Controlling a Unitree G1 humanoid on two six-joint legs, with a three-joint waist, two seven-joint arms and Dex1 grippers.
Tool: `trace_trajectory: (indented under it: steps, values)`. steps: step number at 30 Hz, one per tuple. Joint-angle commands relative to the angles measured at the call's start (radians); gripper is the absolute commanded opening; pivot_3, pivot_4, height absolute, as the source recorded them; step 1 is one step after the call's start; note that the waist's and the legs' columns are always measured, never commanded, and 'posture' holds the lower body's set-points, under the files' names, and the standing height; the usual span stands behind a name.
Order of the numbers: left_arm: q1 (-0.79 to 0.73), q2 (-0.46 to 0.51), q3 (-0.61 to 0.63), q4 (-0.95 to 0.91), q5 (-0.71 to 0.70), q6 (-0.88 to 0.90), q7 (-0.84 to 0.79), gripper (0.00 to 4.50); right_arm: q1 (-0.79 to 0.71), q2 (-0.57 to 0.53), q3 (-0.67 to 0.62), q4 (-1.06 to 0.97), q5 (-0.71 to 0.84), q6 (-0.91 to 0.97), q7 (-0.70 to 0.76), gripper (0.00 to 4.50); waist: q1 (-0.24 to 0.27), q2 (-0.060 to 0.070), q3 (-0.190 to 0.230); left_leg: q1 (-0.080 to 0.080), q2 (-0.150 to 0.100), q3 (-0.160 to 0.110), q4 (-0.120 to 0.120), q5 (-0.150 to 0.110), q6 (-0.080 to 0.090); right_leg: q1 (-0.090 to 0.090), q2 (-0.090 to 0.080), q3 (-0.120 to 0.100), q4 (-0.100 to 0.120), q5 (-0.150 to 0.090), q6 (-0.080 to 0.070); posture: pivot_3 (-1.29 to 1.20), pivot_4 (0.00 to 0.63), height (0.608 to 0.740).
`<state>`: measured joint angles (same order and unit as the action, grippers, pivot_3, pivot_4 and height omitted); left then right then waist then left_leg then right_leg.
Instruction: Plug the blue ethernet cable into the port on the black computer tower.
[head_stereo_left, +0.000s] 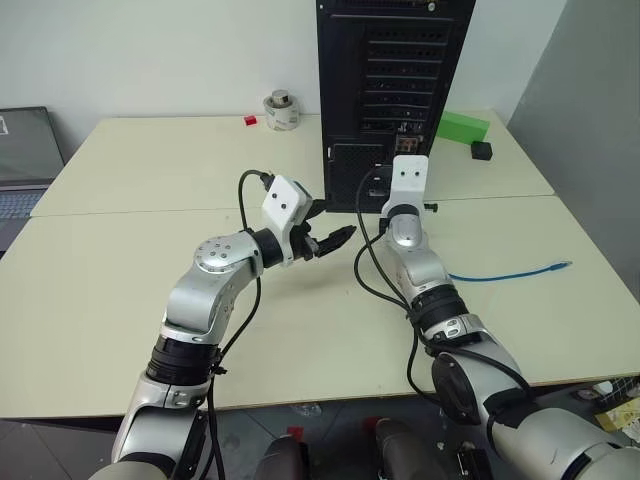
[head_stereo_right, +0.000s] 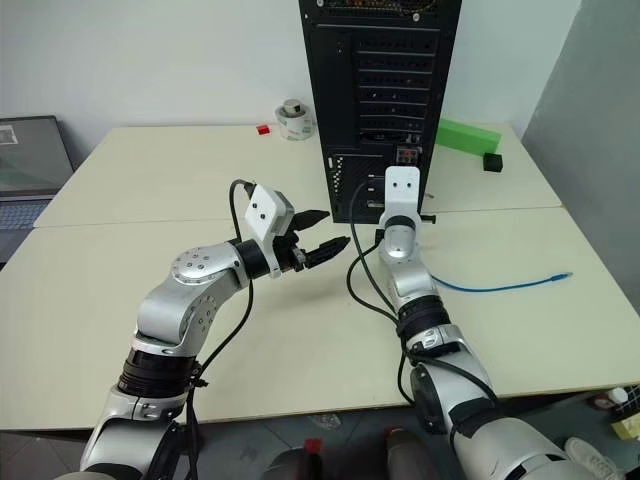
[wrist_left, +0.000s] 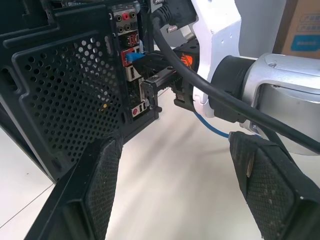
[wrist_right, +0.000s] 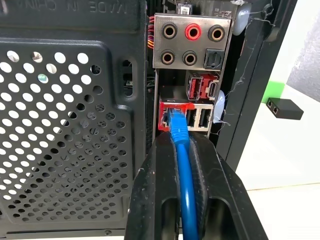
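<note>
The tall black metal computer tower (head_stereo_left: 390, 90) stands upright at twelve o'clock on the pale cream table (head_stereo_left: 140, 280), its rear panel of slot covers, mesh grille and coloured connector strip facing the robot. The right gripper (wrist_right: 182, 150) is pressed up close to the connector strip low on that panel, its two black fingers closed on the thin bright-blue ethernet cable (wrist_right: 186, 185) just behind the plug. The plug's tip sits at the mouth of the red-framed port (wrist_right: 172, 116); I cannot tell whether it is fully seated. From the gripper the rest of the cable trails away across the table toward three o'clock, its free end (head_stereo_left: 563, 265) lying flat near the table's edge. The left gripper (head_stereo_left: 333, 238) hangs at about nine o'clock from the right one, just beside it and apart from the tower, jaws wide open and holding nothing, pointing toward the connector area.
</note>
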<state>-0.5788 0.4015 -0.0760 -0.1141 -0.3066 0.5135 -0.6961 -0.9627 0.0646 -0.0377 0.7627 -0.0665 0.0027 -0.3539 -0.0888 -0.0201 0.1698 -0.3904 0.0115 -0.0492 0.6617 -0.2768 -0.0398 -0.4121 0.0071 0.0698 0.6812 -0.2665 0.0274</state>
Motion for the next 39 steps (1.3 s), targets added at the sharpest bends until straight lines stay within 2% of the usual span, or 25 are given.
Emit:
trace_trajectory:
  steps: [1,9,11,13,28,34,39]
  values:
    - [-0.006,0.014,0.013,-0.029,-0.003,-0.014,-0.004,3.58,-0.072,-0.008,0.0,-0.017,-0.003,-0.046,0.016,0.0,0.0,0.0,0.0,0.0,0.0,0.0,0.0,0.0,0.0,0.0,0.0,0.0,0.0,0.0,0.0,0.0,0.15,0.74]
    - [-0.014,0.025,0.015,0.004,0.013,-0.041,-0.005,3.58,-0.035,-0.006,-0.004,-0.03,0.027,-0.06,0.094,0.0,-0.004,0.0,0.0,0.0,0.001,0.0,0.0,0.0,0.0,0.0,0.001,0.0,0.0,0.0,0.0,0.0,0.15,0.74]
    - [-0.018,0.027,0.015,0.012,0.018,-0.05,-0.008,3.59,-0.026,-0.009,-0.006,-0.036,0.027,-0.057,0.103,0.69,-0.005,0.0,0.0,0.001,0.001,0.0,0.0,0.0,0.0,0.0,0.001,0.001,0.0,0.0,0.0,0.0,0.15,0.74]
    - [-0.024,0.027,0.015,0.022,0.021,-0.058,-0.009,3.59,-0.019,-0.011,-0.006,-0.042,0.025,-0.057,0.112,1.18,-0.004,0.0,0.0,0.0,0.001,0.0,0.0,0.0,0.0,0.0,0.001,0.0,0.0,0.0,-0.001,0.0,0.15,0.74]
    - [-0.058,0.019,0.021,0.075,0.025,-0.094,-0.01,3.59,0.028,-0.026,-0.01,-0.12,0.016,-0.037,0.134,4.37,0.005,0.0,0.0,-0.005,0.0,-0.001,0.0,0.0,0.0,-0.004,-0.002,-0.001,0.0,0.0,-0.001,0.0,0.15,0.74]
    - [-0.069,0.011,0.031,0.105,0.046,-0.125,0.017,3.59,0.144,-0.05,-0.004,-0.334,0.03,0.059,0.195,4.46,0.007,0.0,0.0,-0.006,-0.001,-0.002,0.0,0.0,0.0,-0.004,-0.002,-0.001,0.0,0.0,-0.001,0.0,0.15,0.74]
    - [-0.079,0.01,0.024,0.152,0.116,-0.171,0.092,3.59,0.303,-0.103,0.032,-0.653,0.082,0.221,0.355,4.46,0.012,0.0,0.0,-0.007,-0.001,-0.002,0.0,0.0,0.0,-0.005,-0.005,-0.002,0.0,0.0,-0.001,0.0,0.15,0.74]
